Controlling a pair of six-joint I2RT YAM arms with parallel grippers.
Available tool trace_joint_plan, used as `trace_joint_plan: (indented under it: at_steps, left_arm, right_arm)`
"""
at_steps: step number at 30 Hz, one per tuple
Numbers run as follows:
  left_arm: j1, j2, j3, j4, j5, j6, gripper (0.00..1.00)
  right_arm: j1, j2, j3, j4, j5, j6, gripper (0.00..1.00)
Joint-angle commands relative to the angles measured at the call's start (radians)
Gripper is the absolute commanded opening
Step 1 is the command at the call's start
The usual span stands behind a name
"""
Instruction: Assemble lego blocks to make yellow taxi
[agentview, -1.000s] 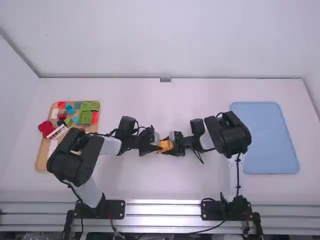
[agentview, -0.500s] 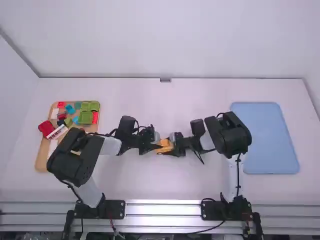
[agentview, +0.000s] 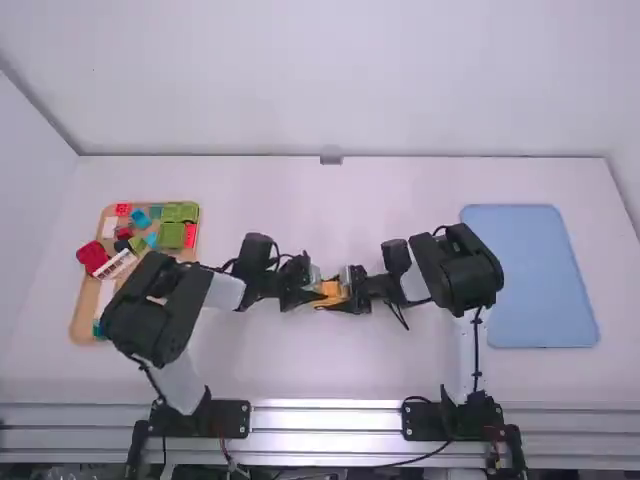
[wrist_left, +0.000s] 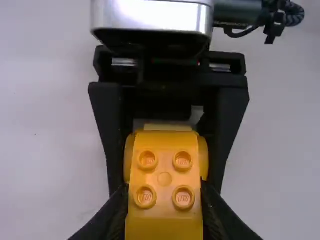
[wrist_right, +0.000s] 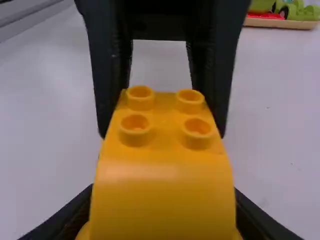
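At mid-table, the yellow car body (agentview: 330, 291) is held between my left gripper (agentview: 317, 296) and my right gripper (agentview: 344, 299), which face each other. In the left wrist view the yellow car body (wrist_left: 165, 172) has four round studs on top; my left gripper (wrist_left: 164, 205) is shut on its near part, with the right gripper's fingers along the far sides. In the right wrist view my right gripper (wrist_right: 162, 215) is shut on the sides of the yellow car body (wrist_right: 162, 185), and the left gripper's fingers flank its studded end. The body's underside is hidden.
At the left, a wooden tray (agentview: 84, 312) holds green, red, teal and white pieces, with a red piece (agentview: 92, 256) at its left edge. A blue tray (agentview: 530, 275) lies at the right, beyond the right arm's elbow.
The left arm's elbow has shifted slightly up and to the right, uncovering a teal piece at the tray's near end. The yellow body has stayed between the grippers.
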Motion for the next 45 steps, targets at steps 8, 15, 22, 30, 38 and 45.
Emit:
trace_joint_plan:
  at_steps: [8, 15, 22, 30, 38, 45]
  left_arm:
    - [-0.048, 0.023, -0.011, 0.009, -0.025, -0.001, 0.02]
    - [-0.112, 0.024, -0.011, -0.02, -0.176, -0.007, 0.02]
    - [-0.146, 0.024, -0.011, -0.097, -0.237, 0.053, 0.02]
    - [-0.13, 0.022, -0.011, -0.029, -0.211, 0.053, 0.31]
    - [-0.086, 0.004, -0.011, 0.036, -0.093, 0.053, 0.49]
    - [-0.018, -0.016, -0.011, 0.039, -0.069, 0.032, 0.42]
  right_arm:
    - [0.0, 0.05, -0.017, -0.018, 0.129, -0.043, 0.54]
    - [0.001, 0.05, -0.017, -0.017, 0.129, -0.043, 0.54]
    - [0.0, 0.05, -0.017, -0.015, 0.13, -0.043, 0.54]
    - [0.0, 0.05, -0.017, -0.019, 0.13, -0.043, 0.55]
    - [0.0, 0.05, -0.017, -0.019, 0.13, -0.042, 0.55]
    - [0.0, 0.05, -0.017, -0.019, 0.13, -0.042, 0.55]
